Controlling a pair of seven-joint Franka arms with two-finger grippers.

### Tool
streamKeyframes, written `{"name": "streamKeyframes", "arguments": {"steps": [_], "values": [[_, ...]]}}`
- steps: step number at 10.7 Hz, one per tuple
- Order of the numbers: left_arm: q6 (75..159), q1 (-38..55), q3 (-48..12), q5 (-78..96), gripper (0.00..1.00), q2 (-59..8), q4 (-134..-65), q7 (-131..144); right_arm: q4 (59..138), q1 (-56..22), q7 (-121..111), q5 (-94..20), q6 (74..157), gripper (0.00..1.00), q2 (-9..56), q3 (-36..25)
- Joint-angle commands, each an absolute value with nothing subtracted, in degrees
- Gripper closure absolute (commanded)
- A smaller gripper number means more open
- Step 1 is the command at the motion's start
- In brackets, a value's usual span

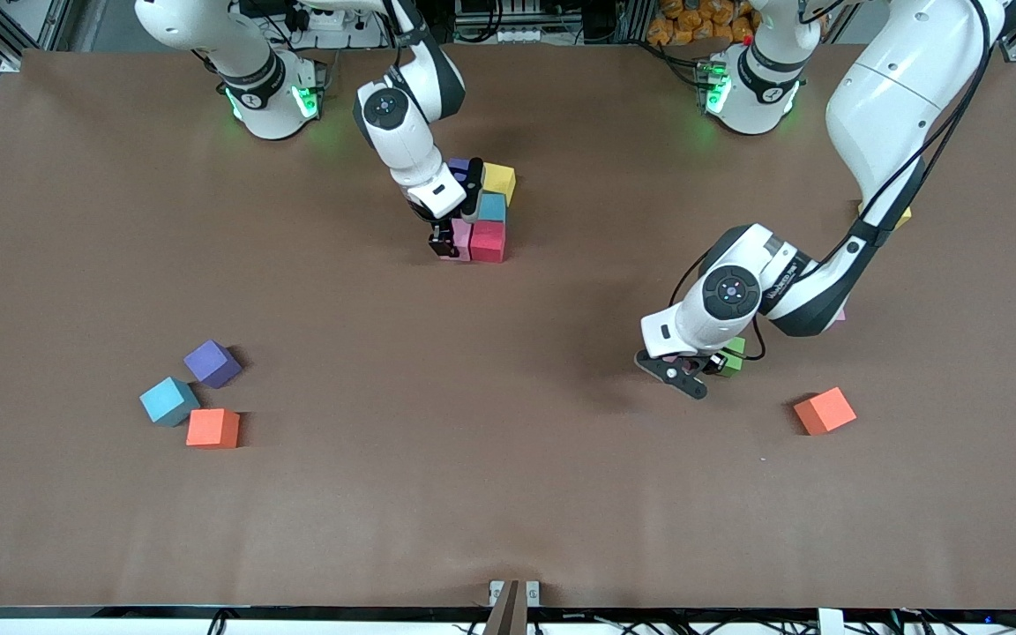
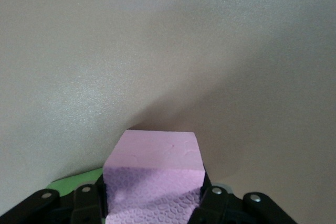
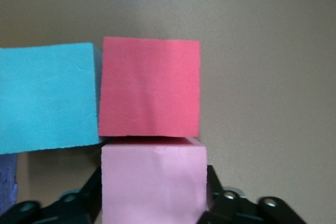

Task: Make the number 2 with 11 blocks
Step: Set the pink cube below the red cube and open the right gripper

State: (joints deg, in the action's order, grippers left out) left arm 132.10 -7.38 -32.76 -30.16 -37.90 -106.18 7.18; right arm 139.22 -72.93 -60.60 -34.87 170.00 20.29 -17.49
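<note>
The right gripper, upper centre, straddles a pink block beside the red block, apparently letting go. The left gripper, right of centre, clamps another pink cube for pickup.

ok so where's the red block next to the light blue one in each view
Front view: red block on the cluster's edge nearest the camera, by the right tool.
Right wrist view: red block mid-picture, touching a pink block at the right tool.
Left wrist view: not in it; the left tool grips a second pink block.
Shared landmark: the light blue block beside it.
</note>
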Motion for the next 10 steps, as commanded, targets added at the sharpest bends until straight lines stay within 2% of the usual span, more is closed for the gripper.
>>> {"name": "streamKeyframes", "arguments": {"steps": [1, 6, 10], "values": [[132.72, -7.82, -32.96, -31.73, 0.56, -36.83, -106.79, 9.05, 138.78, -74.18, -59.94, -36.12, 171.3, 0.0, 21.09, -17.93], [132.45, -7.3, -33.31, -30.94, 0.56, -35.6, -105.65, 9.05, 138.87, -73.04, -60.56, -36.12, 169.64, 0.0, 18.46, -18.11], [130.96, -7.21, -35.85, -30.67, 0.56, -35.07, -104.94, 16.67, 138.87, -70.76, -65.29, -36.04, 162.8, 0.0, 13.46, -21.0]]}}
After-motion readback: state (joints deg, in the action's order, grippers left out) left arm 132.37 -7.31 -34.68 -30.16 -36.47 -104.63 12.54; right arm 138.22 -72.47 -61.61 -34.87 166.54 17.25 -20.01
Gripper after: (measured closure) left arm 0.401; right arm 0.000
